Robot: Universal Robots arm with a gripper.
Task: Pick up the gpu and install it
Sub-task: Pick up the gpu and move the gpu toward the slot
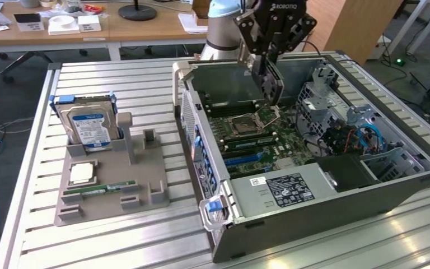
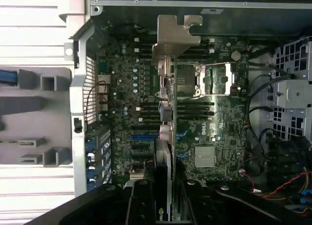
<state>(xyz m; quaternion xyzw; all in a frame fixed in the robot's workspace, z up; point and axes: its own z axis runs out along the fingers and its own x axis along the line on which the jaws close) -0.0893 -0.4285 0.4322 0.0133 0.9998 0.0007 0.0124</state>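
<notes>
**GPU in the pincer, hanging over the open case**

Exterior view.
- The gripper (image 1: 264, 59) is closed on the gpu (image 1: 269, 87), pinching its two flat faces near the upper edge.
- The card hangs on edge, its long side roughly level above the open computer case (image 1: 394, 185), which lies on its side on the slatted table (image 1: 125, 78).
- The card's lower edge is above the motherboard (image 1: 275, 151), near the processor socket (image 1: 246, 121). I judge it clear of the board, not touching.
- Carrying it upright keeps it narrow between the case walls (my reading of why it is held this way).
- On the exterior view's left, the grey holder tray (image 1: 148, 168) keeps the hard drive (image 1: 88, 124) upright and the memory stick (image 1: 99, 189) flat. Both are well apart from the gripper.

Wrist view.
- I look straight along the card: a thin dark strip (image 2: 165, 152) running out from between the fingers (image 2: 141, 208), one finger on each side of it.
- The metal bracket (image 2: 173, 37) is at the far end, the grip is partway along the card and the bracket end is left free.
- The blue slots (image 2: 144, 136) lie on the board just beside the card's line. The card is in none of them, so I judge it picked up but not installed.
</notes>
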